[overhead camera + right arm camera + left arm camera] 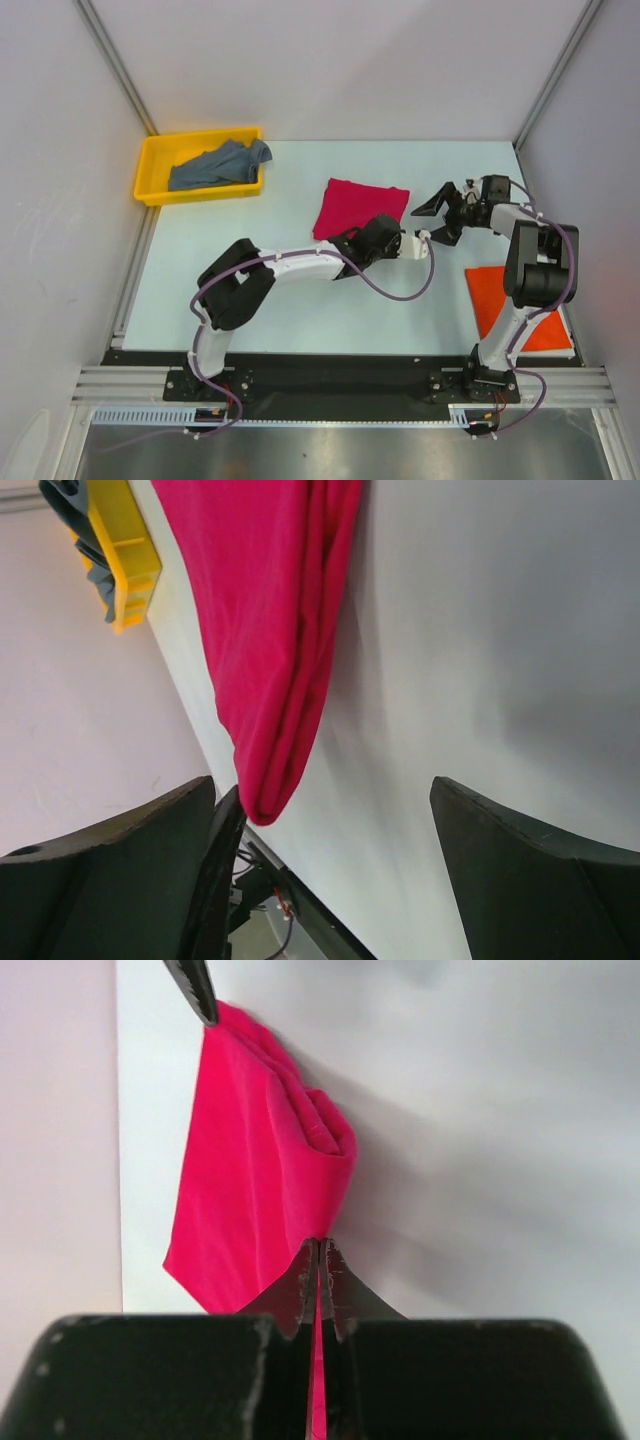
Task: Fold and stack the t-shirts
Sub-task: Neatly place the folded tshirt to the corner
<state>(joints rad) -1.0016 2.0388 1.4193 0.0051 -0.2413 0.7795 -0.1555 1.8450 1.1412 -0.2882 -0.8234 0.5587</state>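
A crimson-pink t-shirt [350, 203] lies folded in the middle of the table. My left gripper [362, 238] is at its near right corner. In the left wrist view that gripper [322, 1247] is shut, with a strip of the pink cloth [255, 1170] pinched between its fingers. My right gripper [438, 218] stands wide open just right of the shirt, and its wrist view shows the gripper [325, 785] holding nothing beside the shirt's folded edge [275, 630]. An orange-red t-shirt [497, 300] lies flat at the near right, partly under the right arm. A grey-blue t-shirt [215, 165] sits crumpled in the yellow tray [150, 165].
The yellow tray stands at the far left corner of the table, and it also shows in the right wrist view as the tray [125, 550]. Grey walls close in the table on the left, back and right. A fingertip of the right gripper [195, 988] shows past the shirt's far corner.
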